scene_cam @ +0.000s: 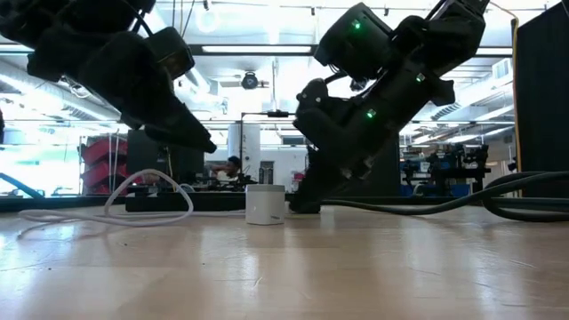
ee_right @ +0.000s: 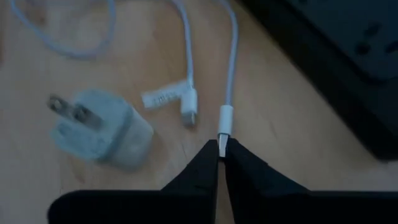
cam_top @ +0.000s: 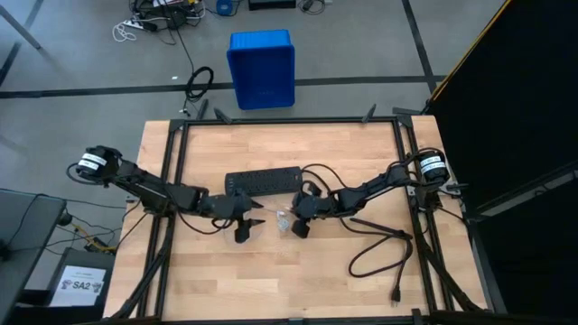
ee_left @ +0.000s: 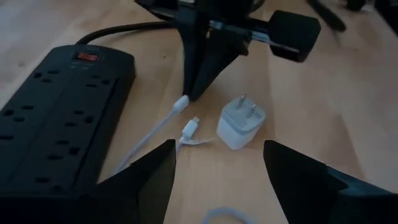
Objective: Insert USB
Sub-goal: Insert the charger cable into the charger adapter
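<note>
The USB [ee_right: 231,56] is a thin whitish cable lying loosely looped on the wooden table, with both plug ends close together. One plug [ee_right: 224,118] lies at the tips of my right gripper [ee_right: 221,149], which is shut on it. The other plug [ee_right: 189,112] lies free beside a white cube adapter [ee_right: 102,127], which stands with its prongs up. My left gripper [ee_left: 217,149] hangs open well above the table, a little to the left of the plugs, and touches nothing. In the high view the right gripper [cam_top: 298,223] and the left gripper [cam_top: 246,227] face each other across the cable [cam_top: 282,219]. My right gripper pinches the metal tip of one USB plug [ee_right: 221,135] between its two fingers, only at their free ends. The fingers [ee_left: 194,87] come slanting down from the table's right, in line with the plug. The plug lies on the table and its cable trails away slack.
A black power strip [cam_top: 262,183] lies just beyond the grippers, toward the far edge. A thick black cord [cam_top: 379,246] loops over the table's right half. A blue crate [cam_top: 261,68] stands on the floor behind the table.
</note>
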`<action>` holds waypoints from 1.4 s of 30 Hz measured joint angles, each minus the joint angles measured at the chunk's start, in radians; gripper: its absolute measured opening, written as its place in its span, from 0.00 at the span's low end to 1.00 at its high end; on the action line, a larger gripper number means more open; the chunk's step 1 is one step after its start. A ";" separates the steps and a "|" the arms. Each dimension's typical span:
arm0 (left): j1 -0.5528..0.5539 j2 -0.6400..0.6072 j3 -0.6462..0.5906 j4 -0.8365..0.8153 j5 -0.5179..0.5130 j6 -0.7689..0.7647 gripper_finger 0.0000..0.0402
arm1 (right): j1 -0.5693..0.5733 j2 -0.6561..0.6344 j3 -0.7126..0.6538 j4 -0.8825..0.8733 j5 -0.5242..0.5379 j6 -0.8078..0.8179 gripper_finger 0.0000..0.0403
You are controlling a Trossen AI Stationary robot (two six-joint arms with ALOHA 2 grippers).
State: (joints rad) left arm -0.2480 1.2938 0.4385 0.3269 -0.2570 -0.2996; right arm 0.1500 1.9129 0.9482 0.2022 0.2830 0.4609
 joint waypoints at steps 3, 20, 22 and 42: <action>-0.022 0.000 0.000 -0.003 0.001 0.002 0.57 | 0.003 0.000 0.000 0.068 0.001 0.000 0.00; -0.266 -0.040 0.139 0.000 -0.215 0.046 0.57 | 0.042 0.000 0.000 0.382 0.002 -0.092 0.00; -0.275 -0.040 0.141 0.014 -0.224 0.072 0.57 | 0.044 0.000 0.000 0.430 0.002 -0.112 0.00; -0.302 -0.039 -0.272 0.854 -0.112 0.013 0.57 | 0.043 -0.001 0.000 0.594 0.004 -0.173 0.00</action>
State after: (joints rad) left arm -0.5503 1.2549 0.1665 1.1813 -0.3689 -0.2871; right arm 0.1929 1.9121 0.9485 0.7962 0.2867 0.2883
